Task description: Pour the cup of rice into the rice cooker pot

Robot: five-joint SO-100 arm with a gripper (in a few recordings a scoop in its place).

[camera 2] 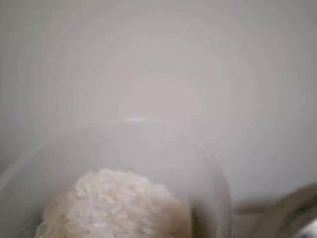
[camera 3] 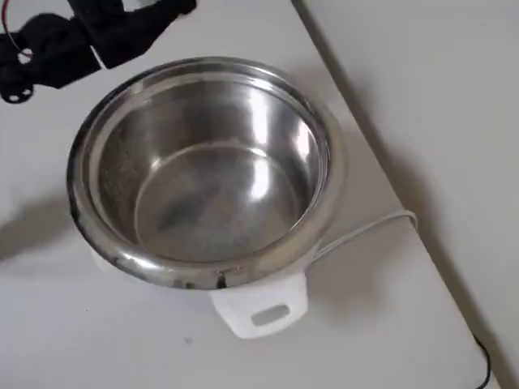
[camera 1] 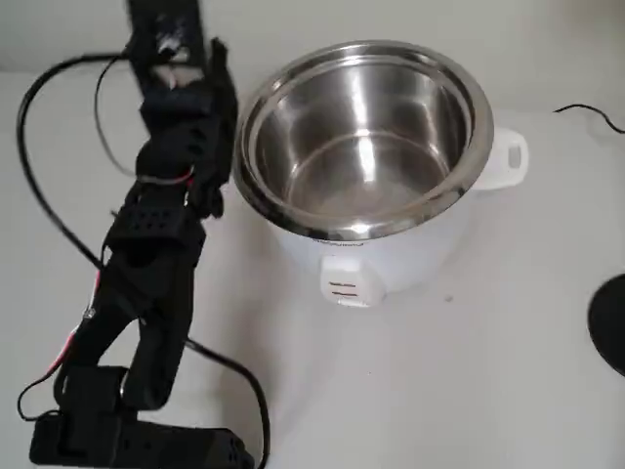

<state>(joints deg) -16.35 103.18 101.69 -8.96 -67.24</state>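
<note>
The rice cooker pot (camera 1: 361, 127) is a big shiny steel bowl in a white cooker body (camera 1: 400, 256), and its inside (camera 3: 211, 186) holds nothing. My black arm (camera 1: 161, 244) stands left of the cooker, and all of it (camera 3: 81, 36) is outside the pot's rim. My gripper (camera 1: 174, 63) is up at the far left, beside the pot's rim, shut on the cup (camera 1: 176, 76), of which a whitish bit shows between the fingers. In the wrist view the translucent cup (camera 2: 163, 153) is upright and close, with a heap of rice (camera 2: 114, 206) inside.
Cables lie at the arm's base. The cooker has a front switch (camera 1: 342, 288) and side handles (camera 1: 508, 156). A white cord (camera 3: 365, 231) runs to the table edge (camera 3: 365, 121). A dark round object (camera 1: 610, 322) sits at the right.
</note>
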